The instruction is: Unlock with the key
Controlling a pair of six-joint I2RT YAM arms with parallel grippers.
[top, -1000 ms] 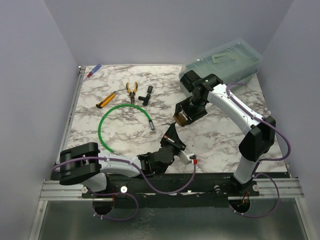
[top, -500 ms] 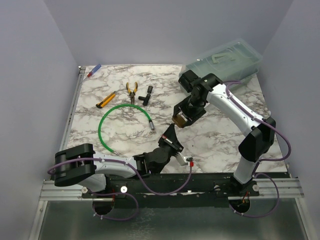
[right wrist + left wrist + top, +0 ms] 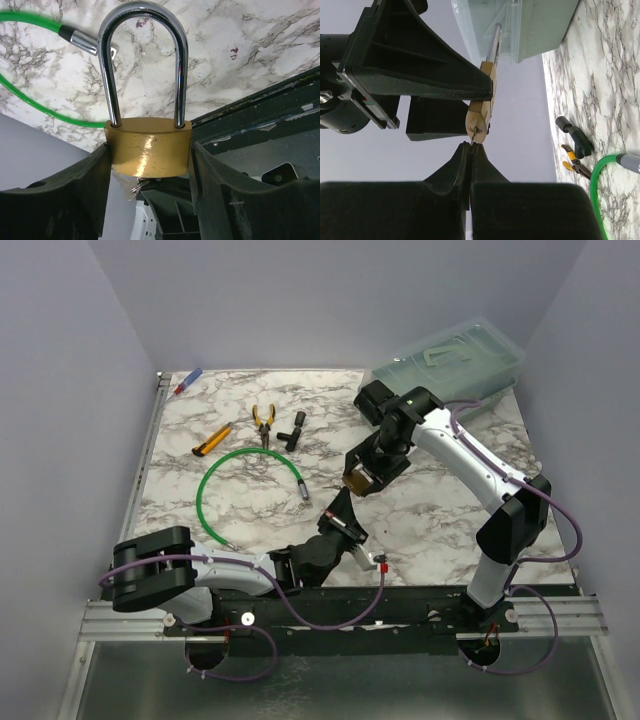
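Over the middle of the marble surface (image 3: 440,515) the two arms meet; the right gripper (image 3: 360,478) has its fingers pressed against both sides of the brass padlock (image 3: 149,150), held up off the surface, both legs of its chrome shackle seated in the body; the left gripper (image 3: 471,148) reaches in from the near edge, fingers clenched tight on a thin sliver of metal, the key (image 3: 475,131) as best I can see; its tip sits at the underside of the padlock, though how far in I cannot tell; to the left a green cord (image 3: 35,19) lies looped on the surface, its silver end cap (image 3: 82,41) near the grippers but touching neither; toward the far edge lie orange-handled pliers (image 3: 263,420), a black L-shaped tool (image 3: 293,430) and a yellow knife (image 3: 210,442); a clear lidded box (image 3: 455,360) fills the far right corner.
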